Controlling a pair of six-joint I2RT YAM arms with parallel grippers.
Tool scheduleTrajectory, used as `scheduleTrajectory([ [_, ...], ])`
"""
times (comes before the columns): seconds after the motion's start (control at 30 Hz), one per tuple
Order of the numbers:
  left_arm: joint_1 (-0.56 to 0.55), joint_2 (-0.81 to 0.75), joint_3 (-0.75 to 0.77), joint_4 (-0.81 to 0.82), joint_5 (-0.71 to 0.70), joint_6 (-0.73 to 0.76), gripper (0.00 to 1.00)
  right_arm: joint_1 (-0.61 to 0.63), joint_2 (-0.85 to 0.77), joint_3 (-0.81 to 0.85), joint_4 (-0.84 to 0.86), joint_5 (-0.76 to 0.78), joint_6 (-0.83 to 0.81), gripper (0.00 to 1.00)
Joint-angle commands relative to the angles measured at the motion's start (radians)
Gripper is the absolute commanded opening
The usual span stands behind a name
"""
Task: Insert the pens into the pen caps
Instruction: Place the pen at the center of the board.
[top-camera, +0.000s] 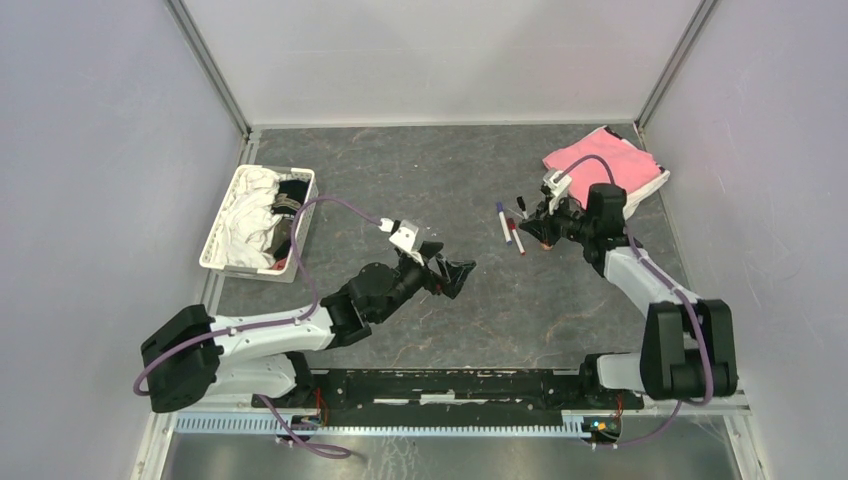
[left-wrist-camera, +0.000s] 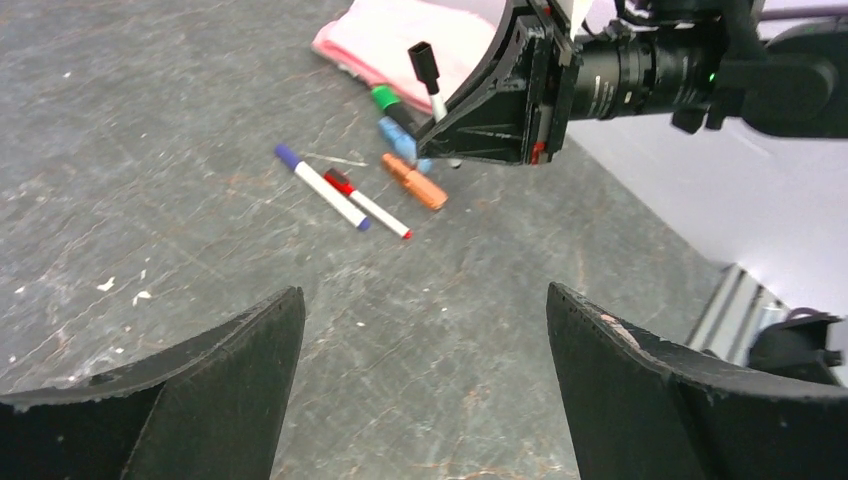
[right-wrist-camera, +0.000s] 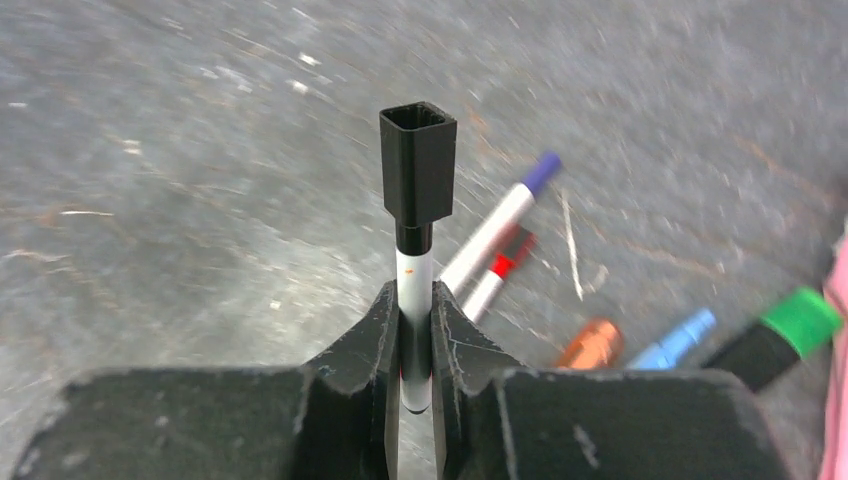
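Right claw (right-wrist-camera: 415, 305): pinching thin white pen (right-wrist-camera: 412, 268); square black cap (right-wrist-camera: 418, 165) beyond its tips.
Left claw (left-wrist-camera: 422, 295): wide, empty, over mottled grey counter (left-wrist-camera: 150, 150).

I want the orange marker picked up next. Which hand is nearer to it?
Right. The right hand, gripping a black-capped pen, hangs close by the orange marker; the open left hand faces it from much farther off.

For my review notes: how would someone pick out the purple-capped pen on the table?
Start at the pink cloth in the table's far right corner. Just left of it two thin white pens lie side by side: the purple-capped pen is the left one; its neighbour has a red cap.
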Motion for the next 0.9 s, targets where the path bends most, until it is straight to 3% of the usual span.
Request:
scheduleTrajectory([
  [0.0, 0.051, 0.042, -0.015, 0.061, -0.035, -0.016, 0.95, -0.022, 0.154, 0.121, -0.168, 0.228, -0.048, 0.16],
  [0.17, 0.099, 0.034, -0.045, 0.055, -0.027, -0.070, 0.96, -0.029, 0.285, 0.168, -0.215, 0.283, 0.008, 0.16],
  [0.53, 0.142, -0.020, -0.065, -0.013, -0.011, -0.100, 1.00, -0.030, 0.399, 0.204, -0.236, 0.336, 0.083, 0.32],
  [0.87, 0.161, -0.085, -0.035, -0.042, 0.037, -0.118, 1.00, -0.042, 0.232, 0.216, -0.269, 0.247, -0.020, 0.38],
])
